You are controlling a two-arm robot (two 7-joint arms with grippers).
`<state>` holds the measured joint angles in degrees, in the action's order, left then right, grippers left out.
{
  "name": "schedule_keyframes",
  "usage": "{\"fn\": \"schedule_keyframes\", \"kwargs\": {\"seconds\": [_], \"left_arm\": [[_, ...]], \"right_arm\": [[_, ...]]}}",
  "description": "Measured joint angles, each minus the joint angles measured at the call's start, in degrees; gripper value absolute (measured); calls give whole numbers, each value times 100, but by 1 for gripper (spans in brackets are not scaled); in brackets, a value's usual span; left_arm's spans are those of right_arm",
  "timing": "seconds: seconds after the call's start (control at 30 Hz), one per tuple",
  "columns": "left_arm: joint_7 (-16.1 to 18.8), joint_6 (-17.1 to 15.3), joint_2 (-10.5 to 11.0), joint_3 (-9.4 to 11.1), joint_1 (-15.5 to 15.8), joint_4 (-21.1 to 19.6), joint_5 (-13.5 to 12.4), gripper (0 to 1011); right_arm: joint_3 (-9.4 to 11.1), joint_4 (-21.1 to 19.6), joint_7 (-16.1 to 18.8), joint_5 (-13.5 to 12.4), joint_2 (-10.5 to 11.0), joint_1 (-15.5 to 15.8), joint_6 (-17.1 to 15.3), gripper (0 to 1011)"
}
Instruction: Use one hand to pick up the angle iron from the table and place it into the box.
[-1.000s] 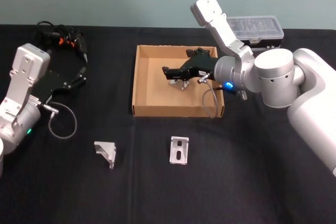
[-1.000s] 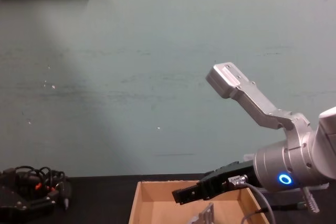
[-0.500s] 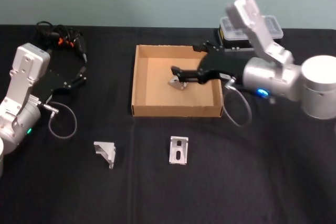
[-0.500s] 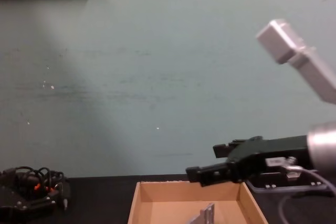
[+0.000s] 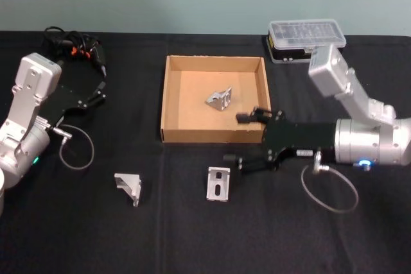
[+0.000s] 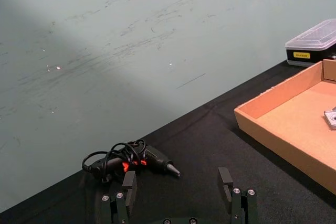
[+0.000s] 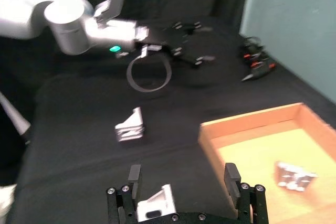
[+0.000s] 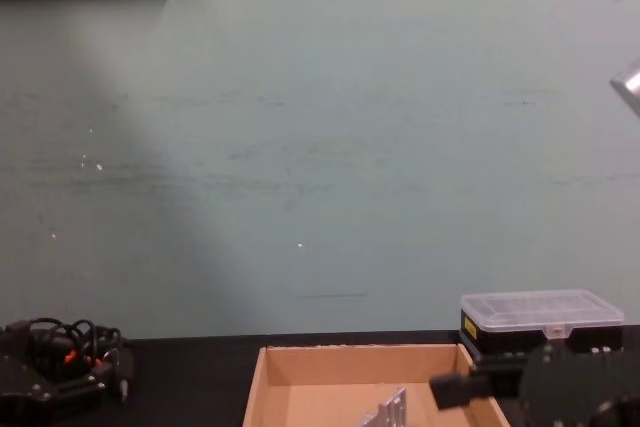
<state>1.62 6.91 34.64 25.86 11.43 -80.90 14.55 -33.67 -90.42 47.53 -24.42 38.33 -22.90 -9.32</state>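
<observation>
The black desk (image 5: 77, 235) carries the tan box (image 5: 212, 135) at its middle, and the right arm reaches in from the robot's right, low and roughly level. Its right hand (image 5: 232, 138) hangs over the box's front right corner. That hand is spread wide and holds nothing; one finger lies over the front wall of the box and the other over bare desk just in front of it, both pointing toward the robot's left. The left hand (image 5: 103, 86) is parked well off at the left edge, open and empty, with its fingers (image 6: 227, 182) aimed at a black tool with tangled cables (image 6: 131, 162) near the back wall. One boxed angle iron (image 5: 219, 99) lies inside the box, so I judge the next target to be one of the two on the desk. The middle angle iron (image 5: 218, 183) lies just in front of the box, slotted face up, with its long axis running from the robot toward the box. It sits a little to the robot's left of the right hand's nearer finger and closer to the robot. In the right wrist view it shows low between the fingers (image 7: 134, 176), beside one of them. The left angle iron (image 5: 130, 188) is farther over, roughly midway between the two hands. The right hand is plainly the nearer one to the middle piece, and a short pull toward the robot with a drop should bring the fingers astride it.
</observation>
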Motion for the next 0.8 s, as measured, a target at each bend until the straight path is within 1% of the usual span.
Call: {"fn": "schedule_keyframes", "kwargs": {"seconds": [0.07, 0.1, 0.17, 0.23, 0.4, 0.53, 0.8], "left_arm": [[0, 0, 0, 0, 0, 0, 0, 1011], [0, 0, 0, 0, 0, 0, 0, 1011], [0, 0, 0, 0, 0, 0, 0, 1011], [0, 0, 0, 0, 0, 0, 0, 1011], [0, 0, 0, 0, 0, 0, -1, 1011], [0, 0, 0, 0, 0, 0, 0, 1011], [0, 0, 0, 0, 0, 0, -1, 1011]], "right_arm": [[-115, -5, 64, 44, 38, -29, 15, 1000], [-115, -5, 64, 44, 38, -29, 15, 1000], [-288, 57, 72, 171, 29, -105, 9, 1000], [-369, 89, 65, 245, 17, -142, -8, 1000], [-610, 246, -110, 454, -86, -253, -114, 1000], [-739, 364, -184, 538, -171, -308, -211, 1000], [-909, 590, -241, 548, -351, -409, -426, 1000]]}}
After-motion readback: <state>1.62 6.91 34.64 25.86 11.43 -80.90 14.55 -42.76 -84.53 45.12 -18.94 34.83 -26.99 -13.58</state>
